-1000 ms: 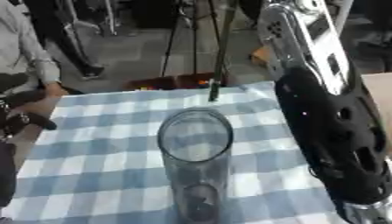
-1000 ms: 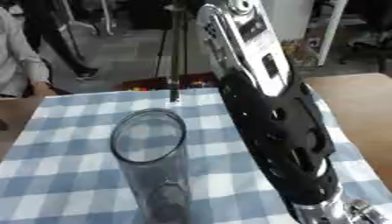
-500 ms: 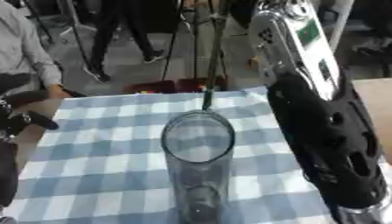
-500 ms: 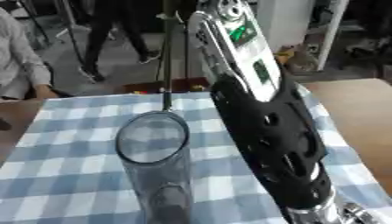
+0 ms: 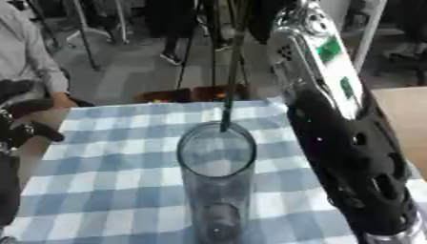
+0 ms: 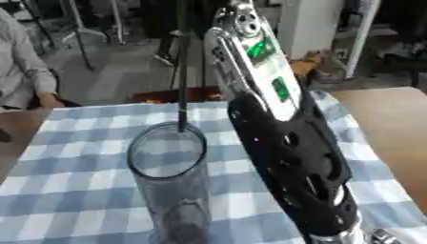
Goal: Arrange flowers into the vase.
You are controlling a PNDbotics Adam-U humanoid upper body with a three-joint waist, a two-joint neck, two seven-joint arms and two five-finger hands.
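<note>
Centre frame, the thin dark flower stem [image 5: 228, 86] hangs near-vertical, its tip at the far rim of the clear glass vase [image 6: 167, 176]; the right hand holding it is out of view.

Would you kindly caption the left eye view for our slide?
Green stem reaching the rim of a clear vase on a checked tablecloth.

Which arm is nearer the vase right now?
Right. The right arm rises just beside the vase on its right. The left hand shows only at the left edge, well away across the checked cloth.
</note>
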